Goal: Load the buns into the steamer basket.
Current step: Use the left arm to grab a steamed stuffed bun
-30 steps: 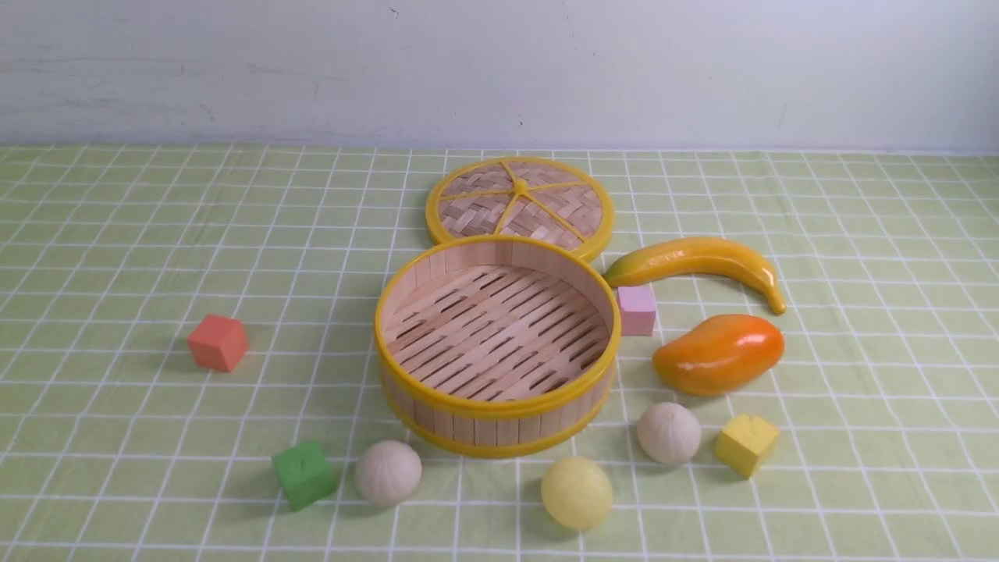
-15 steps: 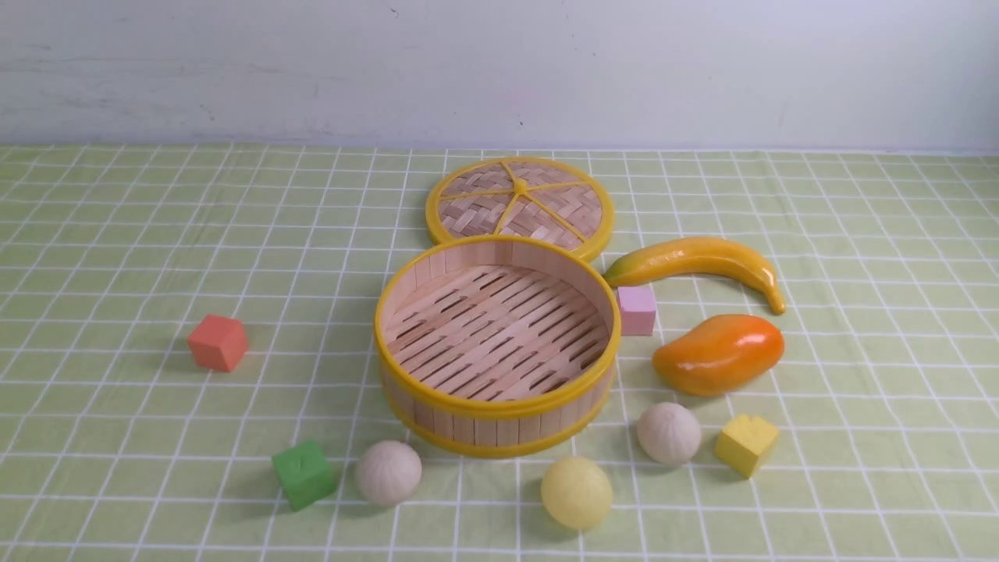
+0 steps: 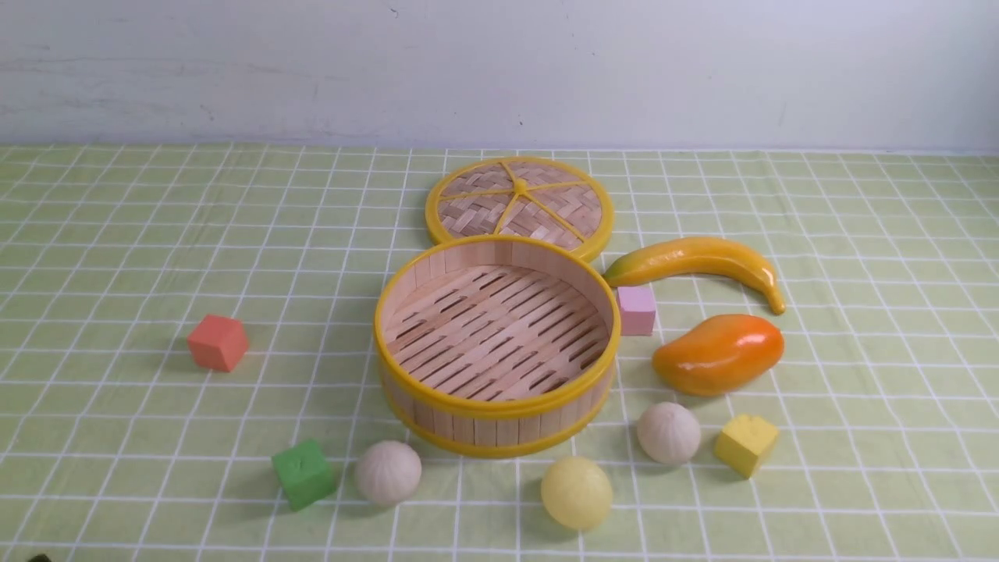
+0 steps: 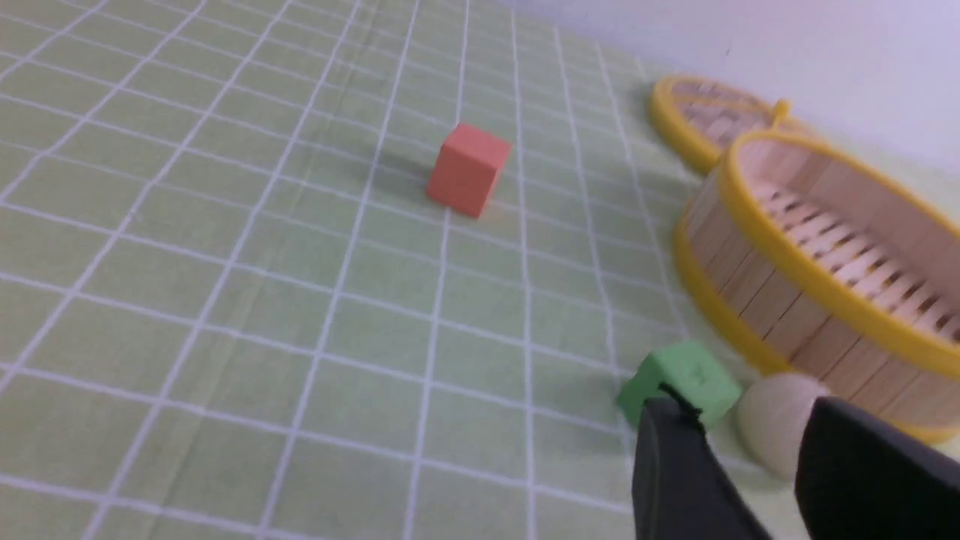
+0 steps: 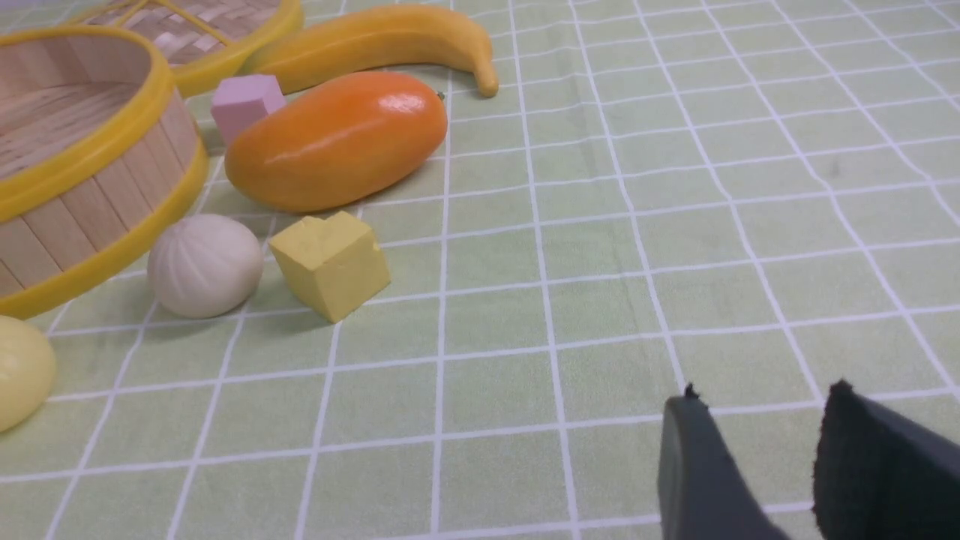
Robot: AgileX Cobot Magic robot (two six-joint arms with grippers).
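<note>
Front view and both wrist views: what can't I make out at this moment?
- Left gripper, right gripper: only fingertips show in their wrist views, rest cut by the edge.
- Left white bun: left wrist view, blurred, partly behind the gripper.
- Yellow bun: right wrist view, cut by the edge.
- Lid: front view, near edge behind the steamer basket.

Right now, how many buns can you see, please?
3, none in the steamer basket: left pleated bun by the green cube, yellow bun in front of the basket, right pleated bun by the yellow cube.
</note>
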